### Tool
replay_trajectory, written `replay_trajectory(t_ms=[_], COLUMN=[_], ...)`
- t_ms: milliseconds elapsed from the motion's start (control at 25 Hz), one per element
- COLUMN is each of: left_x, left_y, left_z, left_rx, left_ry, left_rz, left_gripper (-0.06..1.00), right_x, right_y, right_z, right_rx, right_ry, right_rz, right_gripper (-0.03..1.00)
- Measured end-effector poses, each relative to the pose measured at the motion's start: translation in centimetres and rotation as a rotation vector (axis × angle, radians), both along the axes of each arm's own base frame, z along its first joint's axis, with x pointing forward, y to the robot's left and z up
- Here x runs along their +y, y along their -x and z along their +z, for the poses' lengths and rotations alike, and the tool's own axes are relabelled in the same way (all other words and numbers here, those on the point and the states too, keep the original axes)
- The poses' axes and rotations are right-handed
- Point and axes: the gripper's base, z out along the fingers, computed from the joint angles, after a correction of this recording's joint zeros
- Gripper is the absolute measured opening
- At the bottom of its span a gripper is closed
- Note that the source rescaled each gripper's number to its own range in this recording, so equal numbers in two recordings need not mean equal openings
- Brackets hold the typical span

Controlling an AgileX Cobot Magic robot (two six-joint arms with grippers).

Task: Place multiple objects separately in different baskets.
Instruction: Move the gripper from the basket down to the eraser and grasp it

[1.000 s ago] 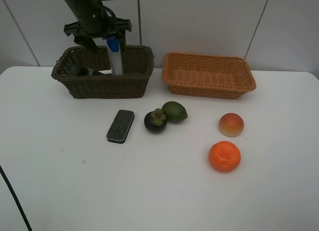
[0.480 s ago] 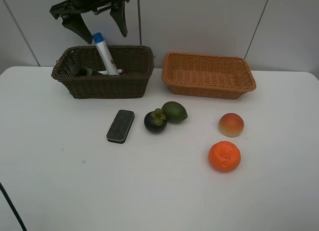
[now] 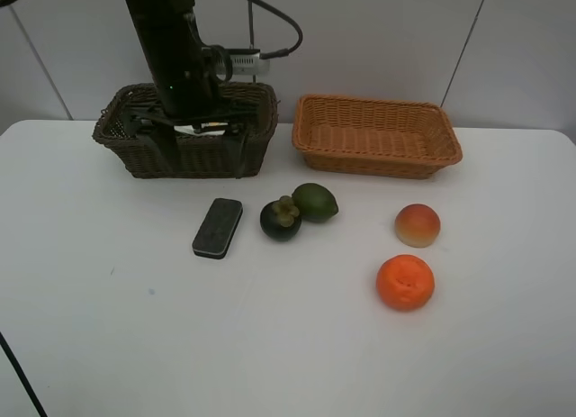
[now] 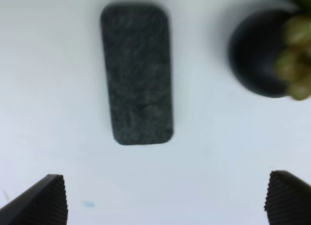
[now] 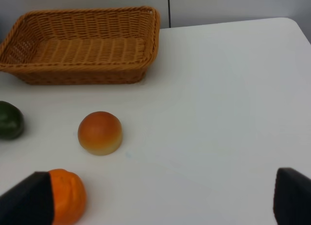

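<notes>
left gripper (image 3: 203, 152) hangs wide open and empty in front of the dark brown basket (image 3: 112, 133), in the upper left of the high view.
the next thing to pick up looks like the dark flat case (image 3: 218, 227). it lies flat on the white table (image 3: 135, 327), a bit left of the middle, below the gripper in the frame and not touching it. the left wrist view shows the case (image 4: 137, 74) ahead of the two fingers (image 4: 43, 200), with its long side pointing away, so they could close on its thin sides. the gripper should get right over the case and go straight down to the table, because the case is so flat. the mangosteen (image 3: 281, 218) sits close by, so that finger must not bump it. the right gripper (image 5: 158, 198) is open and holds nothing too.
</notes>
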Motion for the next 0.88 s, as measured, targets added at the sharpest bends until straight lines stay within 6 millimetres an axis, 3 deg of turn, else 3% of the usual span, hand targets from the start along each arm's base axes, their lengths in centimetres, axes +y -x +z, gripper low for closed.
replay_trajectory(t_ms=[480, 880], left_x=[1.8, 1.7], left_y=[2.9, 2.3], left_z=[-8.2, -10.6], left_rx=[-0.058, -0.198], left_ry=[-0.005, 0.045], left_rz=[-0.017, -0.040], left_gripper=[1.00, 1.00], right_x=[0.0, 0.0], right_y=[0.0, 0.0], right_z=[0.0, 0.0], right_rx=[0.000, 0.000], right_ry=[0.000, 0.000], right_rz=[0.000, 0.000], right_gripper=[1.00, 1.00])
